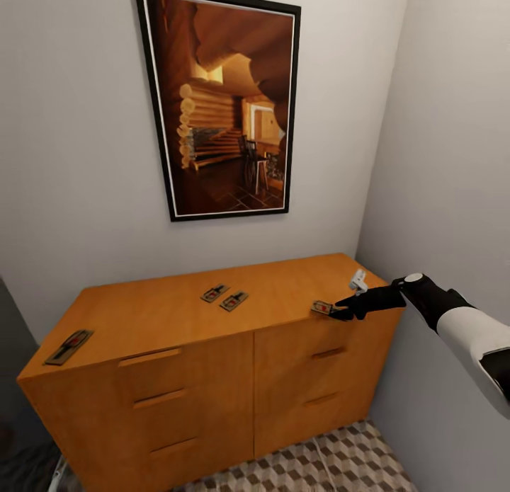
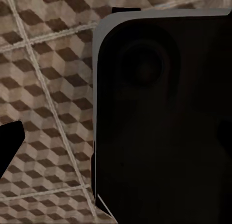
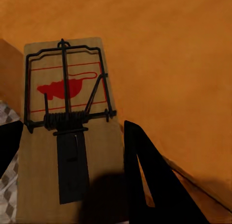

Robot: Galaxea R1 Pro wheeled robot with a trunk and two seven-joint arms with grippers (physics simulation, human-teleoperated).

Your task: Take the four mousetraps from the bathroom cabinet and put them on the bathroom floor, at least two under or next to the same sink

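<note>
Three mousetraps lie on top of the orange-brown cabinet: one at its left end and two side by side in the middle; the fourth is at the front edge on the right. My right gripper holds that right mousetrap. In the right wrist view its black fingers stand on either side of the board, closed on its edges. A black finger of the left gripper hangs over the cube-patterned bathroom floor; its state is unclear.
A framed picture hangs on the wall above the cabinet. A grey side wall stands close at the right of the cabinet. Patterned floor shows in front of the drawers. A large dark body blocks much of the left wrist view.
</note>
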